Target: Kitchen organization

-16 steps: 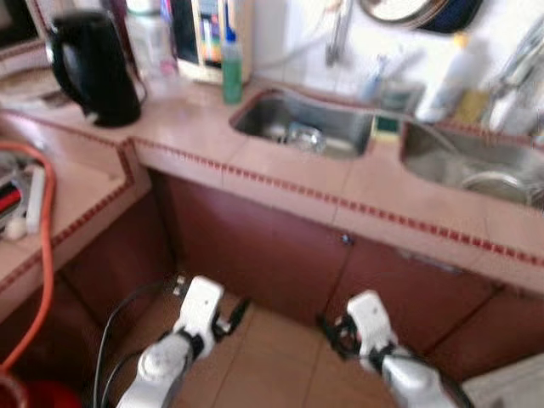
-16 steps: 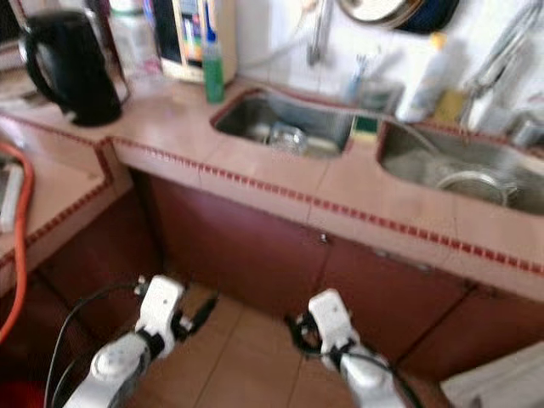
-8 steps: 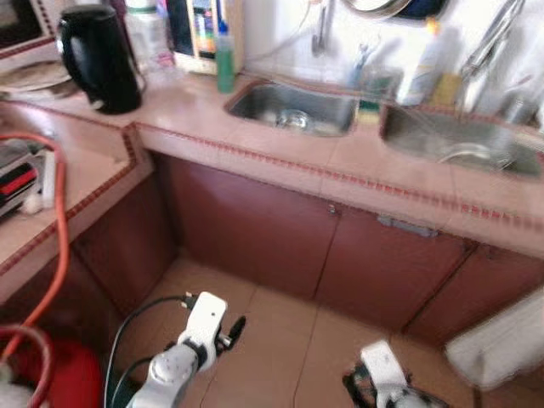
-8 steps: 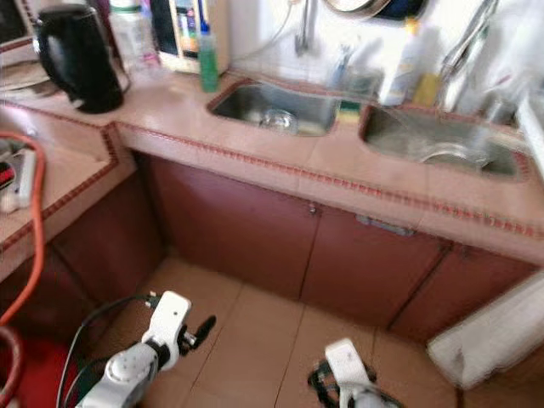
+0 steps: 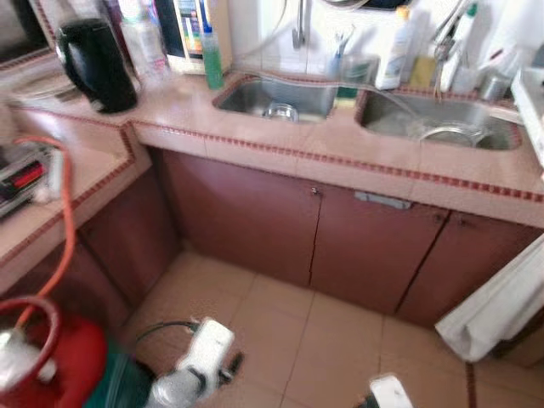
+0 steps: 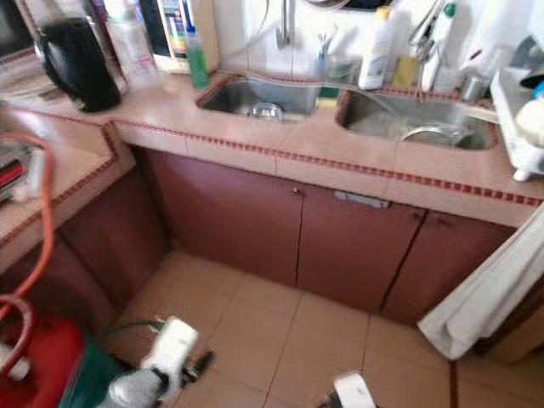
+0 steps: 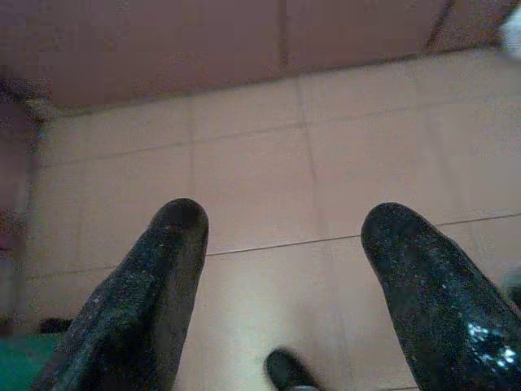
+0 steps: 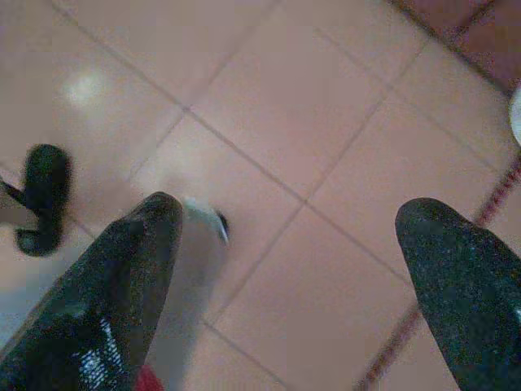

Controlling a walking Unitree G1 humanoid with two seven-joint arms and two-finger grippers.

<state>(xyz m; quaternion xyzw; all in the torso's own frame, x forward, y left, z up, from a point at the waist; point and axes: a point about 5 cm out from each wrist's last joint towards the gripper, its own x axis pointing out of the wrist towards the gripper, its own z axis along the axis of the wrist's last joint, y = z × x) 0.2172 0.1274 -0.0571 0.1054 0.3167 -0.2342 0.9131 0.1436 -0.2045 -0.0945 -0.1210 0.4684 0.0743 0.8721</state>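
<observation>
Tiled counter [image 5: 280,140] with the double sink [image 5: 276,98] sits upper frame, both my left gripper [image 7: 281,244] and right gripper [image 8: 285,269] hang spread-fingered and empty, so I'd square up close before reaching.

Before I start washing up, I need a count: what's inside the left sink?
Inside the left sink lies one glass-like round item; blur hides exactly what, and the near wall covers the front floor.
</observation>
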